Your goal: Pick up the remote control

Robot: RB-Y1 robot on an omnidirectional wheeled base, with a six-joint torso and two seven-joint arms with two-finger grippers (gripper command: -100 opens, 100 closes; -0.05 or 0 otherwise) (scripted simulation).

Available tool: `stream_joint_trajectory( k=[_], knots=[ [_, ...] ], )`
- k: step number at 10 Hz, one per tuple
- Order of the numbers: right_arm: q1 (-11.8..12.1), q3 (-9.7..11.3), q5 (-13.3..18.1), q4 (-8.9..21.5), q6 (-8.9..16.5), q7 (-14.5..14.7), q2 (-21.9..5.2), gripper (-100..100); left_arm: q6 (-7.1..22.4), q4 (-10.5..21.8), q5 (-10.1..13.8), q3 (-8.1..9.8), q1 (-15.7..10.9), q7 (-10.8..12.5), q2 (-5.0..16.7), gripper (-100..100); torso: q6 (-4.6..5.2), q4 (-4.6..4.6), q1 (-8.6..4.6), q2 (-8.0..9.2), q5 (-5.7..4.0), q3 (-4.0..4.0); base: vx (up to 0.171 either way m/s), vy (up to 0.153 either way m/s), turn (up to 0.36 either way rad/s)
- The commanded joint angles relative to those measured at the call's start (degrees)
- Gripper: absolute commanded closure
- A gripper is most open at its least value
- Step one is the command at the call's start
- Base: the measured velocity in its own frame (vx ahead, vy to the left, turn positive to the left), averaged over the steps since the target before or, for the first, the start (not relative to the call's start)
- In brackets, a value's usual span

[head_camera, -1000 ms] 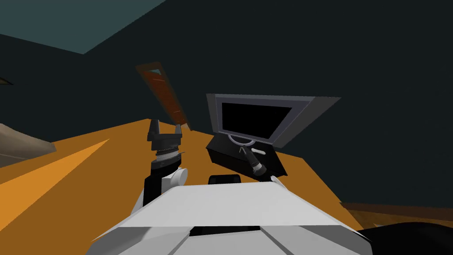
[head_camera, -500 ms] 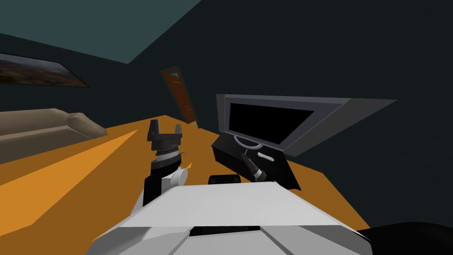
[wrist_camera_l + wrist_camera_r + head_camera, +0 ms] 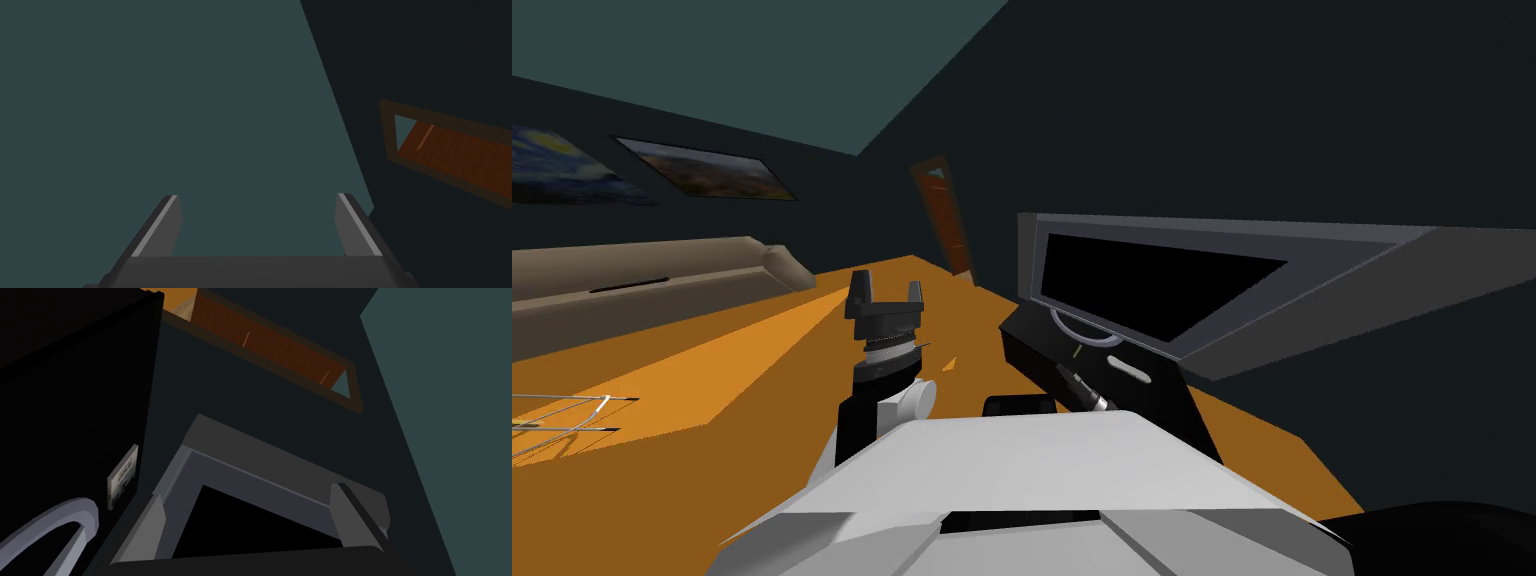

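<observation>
Remote control (image 3: 1126, 368): small pale slab on black surface (image 3: 1157, 395); likely light, rigid, slick, so grip across its long edges. Right pincer (image 3: 248, 494) stands wide near it; left pincer (image 3: 885, 292) wide, idle.

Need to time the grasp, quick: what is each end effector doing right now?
Left end effector: open, holding nothing.
Right end effector: open, holding nothing; remote not yet grasped.

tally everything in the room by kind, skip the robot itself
wall pictures: 2
television: 1
tv stand: 1
remote control: 1
sofa: 1
door: 1
wire frame: 1
total: 8
</observation>
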Motion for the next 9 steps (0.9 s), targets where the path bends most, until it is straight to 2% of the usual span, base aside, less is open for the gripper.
stream_joint_trajectory(
  k=[1, 2, 3, 5, 6, 8, 9],
  knots=[
    [-0.26, 1.60, 1.38, 2.86, 0.18, -0.04, -1.86, -100, 0.00, 0.00, 0.00, 0.00, 0.00, 0.00, 0.00, 0, 0.00, 0.00, 0.00, 0.00, 0.00, 0.00, 0.006, -0.014, 0.363],
    [-0.26, 1.60, 1.38, 4.63, 0.18, -0.04, -1.86, -100, 0.00, 0.00, 0.00, -0.01, -0.02, 0.00, 0.00, 0, -0.08, 0.00, -0.01, -0.01, 0.00, 0.00, 0.012, -0.028, 0.275],
    [-0.37, 2.99, 2.74, 6.27, 0.17, 0.05, -3.60, -100, 0.00, 0.00, 0.00, 0.00, 0.00, 0.00, 0.00, 0, -0.02, 0.00, -0.04, -0.02, -0.01, -0.01, 0.009, -0.041, 0.320],
    [-0.37, 2.99, 2.74, 8.73, 0.17, 0.05, -3.60, -100, 0.00, 0.00, 0.00, 0.00, 0.00, 0.00, 0.00, 0, -0.02, 0.00, -0.10, 0.00, -0.02, 0.00, 0.001, -0.033, 0.149],
    [-0.49, 4.30, 4.16, 11.20, 0.23, 0.20, -5.28, -100, 0.00, 0.00, 0.00, 0.00, 0.00, 0.00, 0.00, 0, 0.01, 0.00, -0.05, 0.00, -0.01, 0.00, 0.002, -0.027, 0.353],
    [-0.49, 4.30, 4.16, 12.89, 0.23, 0.20, -5.28, -100, 0.00, 0.00, 0.00, 0.00, 0.00, 0.00, 0.00, 0, -0.01, 0.00, -0.10, 0.00, -0.02, 0.00, 0.000, -0.034, 0.138],
    [-0.63, 5.51, 5.60, 15.09, 0.35, 0.39, -6.89, -100, 0.00, 0.00, 0.00, 0.01, 0.00, 0.00, 0.00, 0, 0.02, 0.00, -0.04, 0.00, -0.01, 0.00, -0.002, -0.036, 0.326]
  ],
)
